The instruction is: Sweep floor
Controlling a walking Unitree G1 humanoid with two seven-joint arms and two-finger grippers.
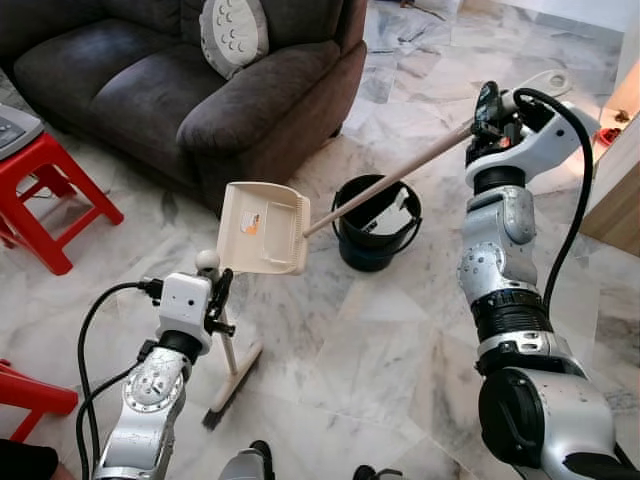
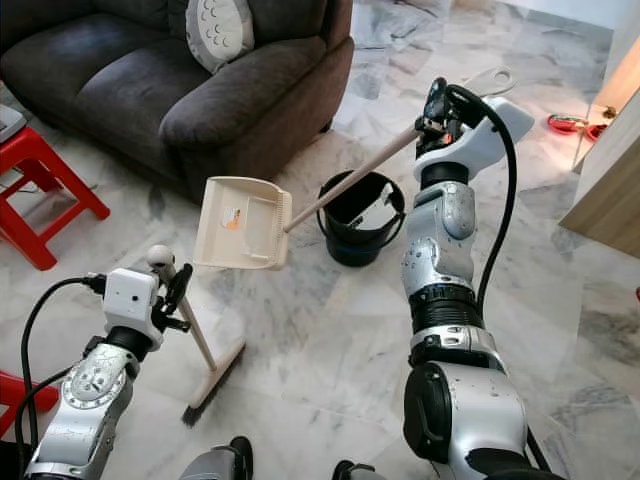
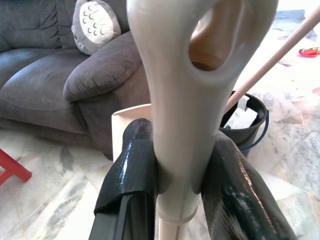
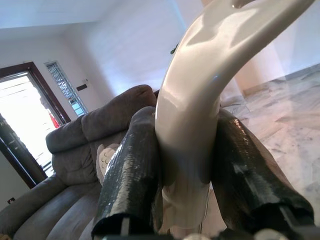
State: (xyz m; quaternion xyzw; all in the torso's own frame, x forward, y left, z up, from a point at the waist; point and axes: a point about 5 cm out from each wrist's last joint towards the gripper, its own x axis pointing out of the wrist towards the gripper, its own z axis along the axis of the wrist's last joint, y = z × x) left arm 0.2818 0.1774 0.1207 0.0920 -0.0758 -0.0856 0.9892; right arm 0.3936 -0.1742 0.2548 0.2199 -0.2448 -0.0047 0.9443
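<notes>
My right gripper (image 1: 487,108) is shut on the handle end of a cream long-handled dustpan (image 1: 263,228). The pan is lifted off the floor, left of a black bucket (image 1: 377,222), with its stick slanting up to the right. My left gripper (image 1: 217,295) is shut on the top of a cream broom handle (image 3: 185,150). The broom head (image 1: 234,378) rests on the marble floor just ahead of me. In the right wrist view, both black fingers (image 4: 132,175) clamp the curved dustpan grip (image 4: 192,120).
A dark grey sofa (image 1: 200,90) with a round cushion (image 1: 233,32) stands at the back left. A red stool (image 1: 45,185) is at far left, another red edge (image 1: 30,390) by my left side. A wooden cabinet (image 1: 615,190) lines the right.
</notes>
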